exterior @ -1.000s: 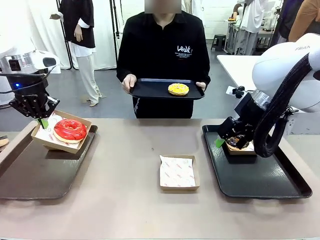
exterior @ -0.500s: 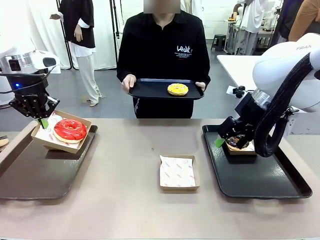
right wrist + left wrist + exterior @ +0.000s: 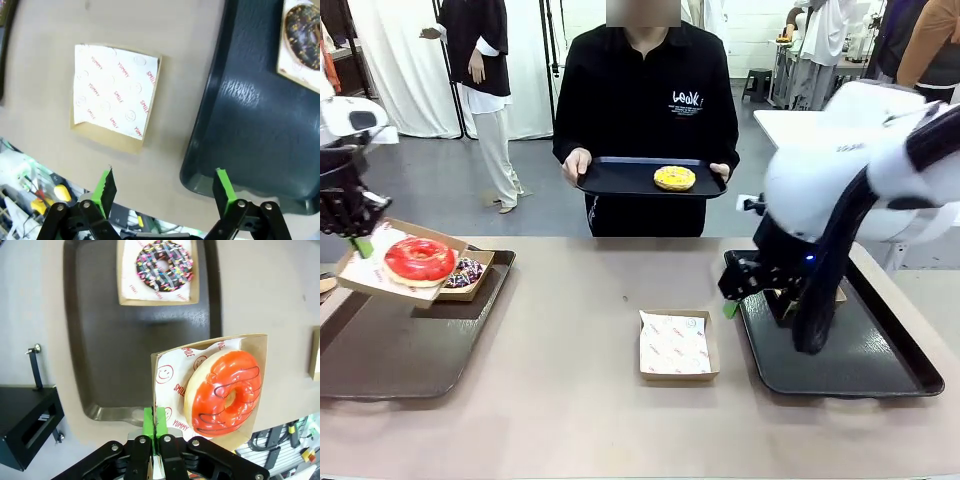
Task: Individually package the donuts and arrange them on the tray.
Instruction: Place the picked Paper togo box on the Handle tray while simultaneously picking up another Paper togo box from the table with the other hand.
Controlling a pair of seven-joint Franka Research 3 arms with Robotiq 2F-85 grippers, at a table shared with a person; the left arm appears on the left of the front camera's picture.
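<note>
Left hand (image 3: 155, 421) pinches the wall of the paper-lined box (image 3: 172, 371), so the red-glazed donut (image 3: 225, 392) rides clear above the left tray (image 3: 95, 340). The purple sprinkled donut (image 3: 164, 265) sits boxed at 12 o'clock. Right hand (image 3: 162, 187) is spread over the tan desk (image 3: 40, 50), probably for the empty box (image 3: 112, 90) at 11 o'clock. Grey floor (image 3: 535, 205) lies beyond.

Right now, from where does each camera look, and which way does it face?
Front: fixed between the arms, facing across the table at the person holding a yellow donut on a black tray; the left arm and right arm show.
Left wrist: looks down along its shut left pincer, pinching the box of the red donut.
Right wrist: looks down past its open right pincer at the empty box and a dark tray.
Shared: front and left wrist show the red donut; front and right wrist, the empty box.
</note>
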